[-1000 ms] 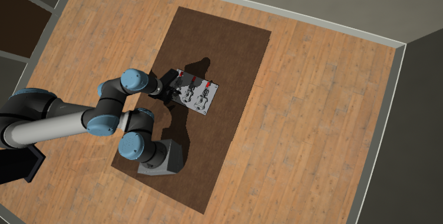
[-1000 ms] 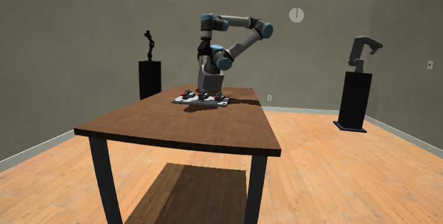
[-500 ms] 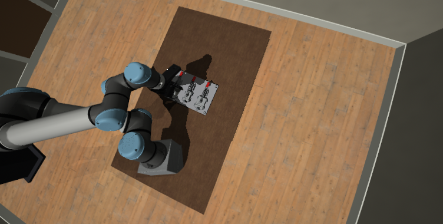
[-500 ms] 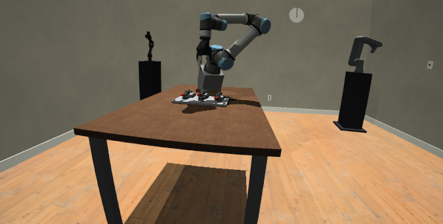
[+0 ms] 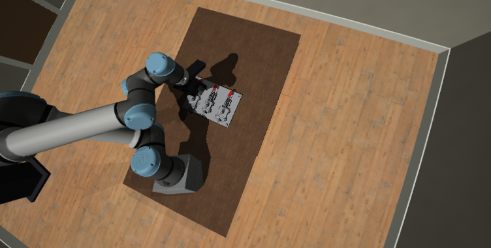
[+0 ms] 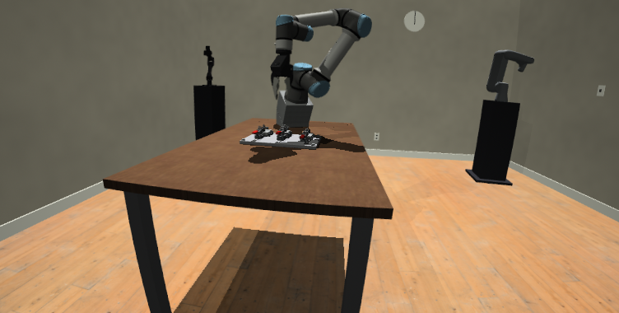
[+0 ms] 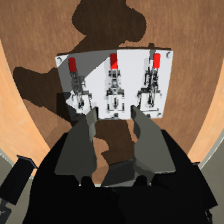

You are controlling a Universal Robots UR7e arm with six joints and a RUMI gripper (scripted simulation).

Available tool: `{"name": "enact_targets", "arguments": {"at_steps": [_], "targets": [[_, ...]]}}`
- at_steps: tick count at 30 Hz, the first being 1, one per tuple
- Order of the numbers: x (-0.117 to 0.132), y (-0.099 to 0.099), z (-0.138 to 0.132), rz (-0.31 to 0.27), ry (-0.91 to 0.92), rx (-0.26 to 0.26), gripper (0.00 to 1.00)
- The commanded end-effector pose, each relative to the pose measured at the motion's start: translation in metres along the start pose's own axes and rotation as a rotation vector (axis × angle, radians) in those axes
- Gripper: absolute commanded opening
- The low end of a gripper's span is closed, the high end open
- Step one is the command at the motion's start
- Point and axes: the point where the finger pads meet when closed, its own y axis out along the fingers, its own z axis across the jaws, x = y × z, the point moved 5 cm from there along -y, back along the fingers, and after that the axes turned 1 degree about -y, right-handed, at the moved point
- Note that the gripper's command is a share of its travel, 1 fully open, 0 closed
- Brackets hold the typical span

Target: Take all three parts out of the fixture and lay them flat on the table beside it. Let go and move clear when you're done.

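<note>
The fixture is a white plate (image 5: 236, 107) (image 6: 267, 139) (image 7: 132, 67) on the brown table (image 5: 264, 57) (image 6: 225, 176) (image 7: 187, 45). It carries a left clamp (image 7: 80, 95), a middle clamp (image 7: 115, 85) and a right clamp (image 7: 151, 82), each with a red handle tip. The three parts cannot be told apart from the clamps at this size. My gripper (image 5: 202, 91) (image 6: 276, 95) (image 7: 114, 106) points down, with its fingers partly open and nothing between them. It hangs well above the fixture. In the wrist view its fingertips overlap the plate's near edge, on both sides of the middle clamp's base.
The arm's grey pedestal (image 5: 194, 173) (image 6: 295, 114) stands on the table behind the fixture. Two black stands (image 6: 209, 111) (image 6: 495, 141) with other arms stand away from the table. The arm's shadow falls across the left side of the plate in the wrist view.
</note>
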Motion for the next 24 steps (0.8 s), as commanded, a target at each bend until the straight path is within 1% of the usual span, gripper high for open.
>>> {"name": "enact_targets", "arguments": {"at_steps": [1, 8, 24], "targets": [[-0.021, 0.0, 0.001, -0.002, 0.0, 0.003, 0.28], [-0.04, 0.0, 0.001, -0.002, 0.0, 0.003, 0.28], [-0.044, 0.003, 0.001, -0.002, 0.0, 0.003, 0.28]]}}
